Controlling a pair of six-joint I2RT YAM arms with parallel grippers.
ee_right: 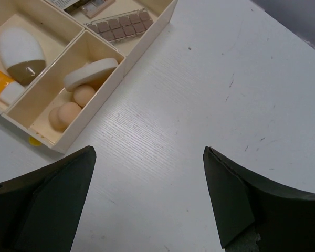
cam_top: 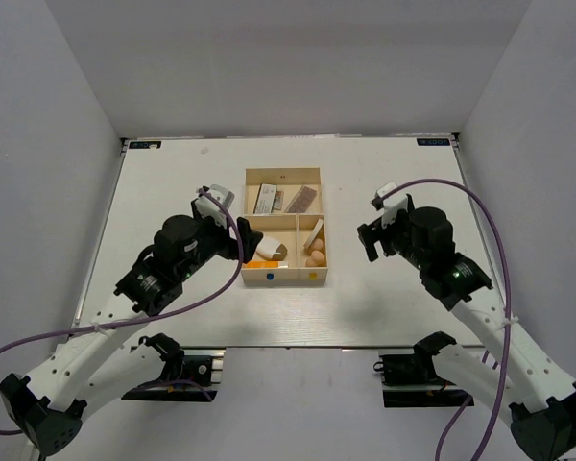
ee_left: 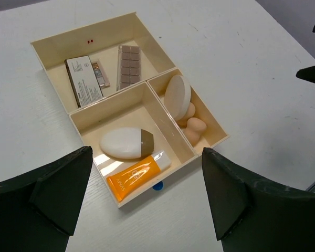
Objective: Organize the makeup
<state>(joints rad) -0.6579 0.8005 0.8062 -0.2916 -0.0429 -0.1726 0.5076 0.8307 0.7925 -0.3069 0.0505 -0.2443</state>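
Note:
The wooden tray point(cam_top: 284, 175) holds all the makeup. Two flat palettes point(ee_left: 128, 66) point(ee_left: 84, 79) lie in the far compartment. The white brown-capped bottle point(ee_left: 125, 143) and orange tube point(ee_left: 136, 176) lie in the near left compartment. The cream round pad point(ee_left: 177, 96) leans over two peach sponges point(ee_left: 195, 126) in the near right compartment; they also show in the right wrist view point(ee_right: 71, 111). My left gripper point(ee_left: 147, 202) is open and empty, above the tray's near left corner. My right gripper point(ee_right: 149, 199) is open and empty over bare table right of the tray.
White walls enclose the white table point(cam_top: 394, 298) on three sides. A blue dot point(ee_left: 157, 185) and a yellow dot point(ee_right: 34, 140) mark the tray's near side.

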